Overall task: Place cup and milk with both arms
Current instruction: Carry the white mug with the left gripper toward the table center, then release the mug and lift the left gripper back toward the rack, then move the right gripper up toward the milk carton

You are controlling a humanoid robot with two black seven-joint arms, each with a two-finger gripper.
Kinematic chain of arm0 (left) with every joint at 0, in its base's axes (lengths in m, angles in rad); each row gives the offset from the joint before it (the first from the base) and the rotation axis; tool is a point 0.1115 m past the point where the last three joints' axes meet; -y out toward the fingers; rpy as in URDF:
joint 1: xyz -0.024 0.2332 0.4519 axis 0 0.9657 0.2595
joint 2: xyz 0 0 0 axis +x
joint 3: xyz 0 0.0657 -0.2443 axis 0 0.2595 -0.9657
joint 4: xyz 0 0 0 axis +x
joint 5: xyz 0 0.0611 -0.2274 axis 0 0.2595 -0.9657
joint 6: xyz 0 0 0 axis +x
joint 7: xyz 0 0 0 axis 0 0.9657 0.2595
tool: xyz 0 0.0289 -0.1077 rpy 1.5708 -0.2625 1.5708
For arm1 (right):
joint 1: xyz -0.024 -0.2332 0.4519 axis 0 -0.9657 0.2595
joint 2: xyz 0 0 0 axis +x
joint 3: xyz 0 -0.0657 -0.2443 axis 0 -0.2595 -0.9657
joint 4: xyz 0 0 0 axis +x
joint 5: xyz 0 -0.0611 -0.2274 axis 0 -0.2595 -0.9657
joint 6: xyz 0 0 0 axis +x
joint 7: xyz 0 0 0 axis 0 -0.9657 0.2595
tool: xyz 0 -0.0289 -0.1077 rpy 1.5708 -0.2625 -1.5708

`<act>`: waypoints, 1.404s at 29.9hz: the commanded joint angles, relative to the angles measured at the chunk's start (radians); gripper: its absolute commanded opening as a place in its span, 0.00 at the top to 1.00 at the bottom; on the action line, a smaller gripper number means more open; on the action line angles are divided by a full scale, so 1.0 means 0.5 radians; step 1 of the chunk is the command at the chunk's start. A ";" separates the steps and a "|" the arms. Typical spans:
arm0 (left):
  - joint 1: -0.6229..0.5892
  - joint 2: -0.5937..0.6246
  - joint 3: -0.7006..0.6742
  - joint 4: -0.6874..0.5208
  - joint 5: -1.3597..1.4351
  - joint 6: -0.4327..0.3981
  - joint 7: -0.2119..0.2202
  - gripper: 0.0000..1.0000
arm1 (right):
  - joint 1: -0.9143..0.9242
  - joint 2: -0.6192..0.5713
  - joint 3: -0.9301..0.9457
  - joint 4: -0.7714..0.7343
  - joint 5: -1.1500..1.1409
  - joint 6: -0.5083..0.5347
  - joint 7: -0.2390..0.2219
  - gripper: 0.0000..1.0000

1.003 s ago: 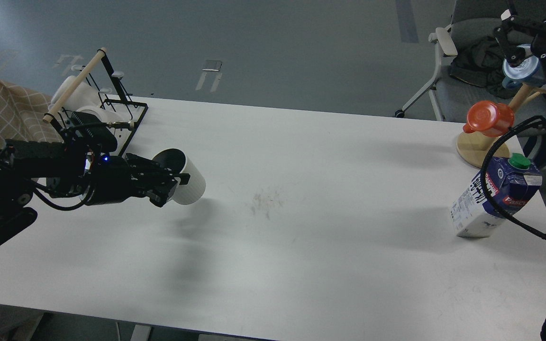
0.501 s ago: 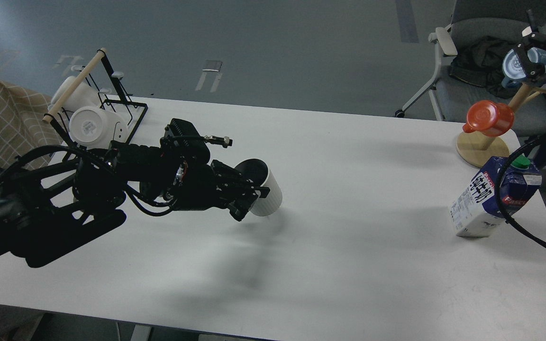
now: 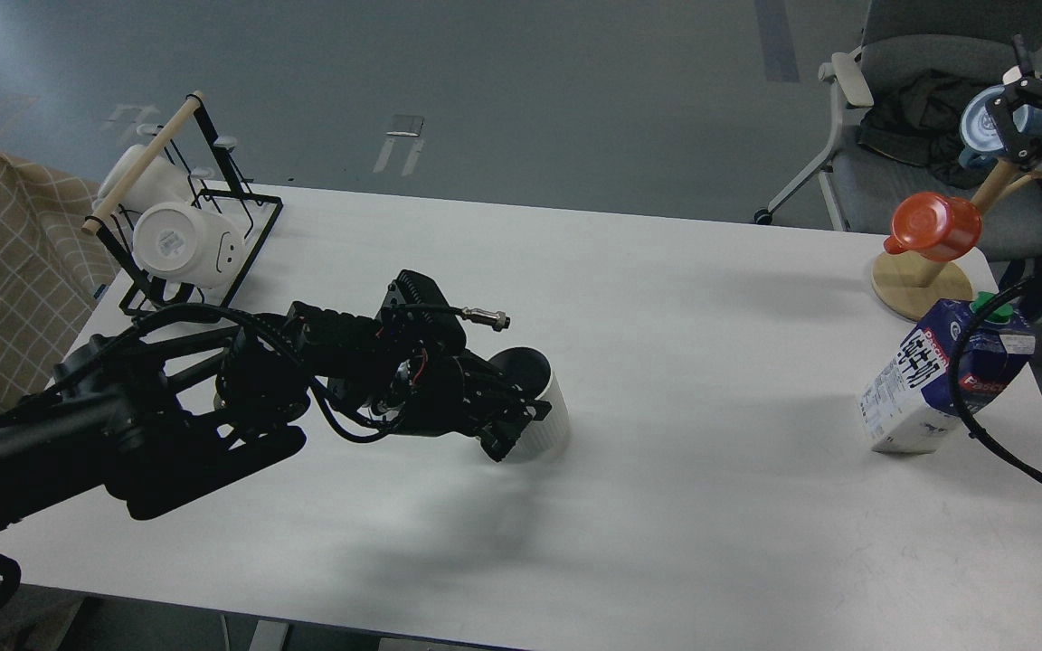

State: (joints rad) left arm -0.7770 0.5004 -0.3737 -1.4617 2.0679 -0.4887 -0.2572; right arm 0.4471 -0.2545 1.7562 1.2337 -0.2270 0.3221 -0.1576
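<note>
Left pincer point(image 3: 521, 420) grips the empty cup point(image 3: 539, 407) above the table point(image 3: 666, 506).

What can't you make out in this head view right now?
- Cup handle and near side: hidden behind the left gripper.
- Whether the cup touches the table: not clear.
- Right gripper: small, dark, near the right edge; open or shut unreadable.
- Milk front: crossed by a black cable.

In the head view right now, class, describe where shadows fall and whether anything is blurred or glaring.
Head view: a soft grey shadow lies on the table below the left gripper and cup; the milk is sharp; no harsh glare; the right gripper is dark and hard to read.
</note>
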 commanded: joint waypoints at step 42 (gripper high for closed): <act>-0.035 0.202 -1.207 0.573 -3.332 0.109 0.017 0.02 | -1.726 0.158 0.123 0.429 1.178 0.333 -0.154 0.00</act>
State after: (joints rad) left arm -0.7962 0.6093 -0.9816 -1.1718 0.4046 -0.4467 -0.2502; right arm -0.4065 -0.2544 1.8242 1.4519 0.3407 0.4888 -0.2344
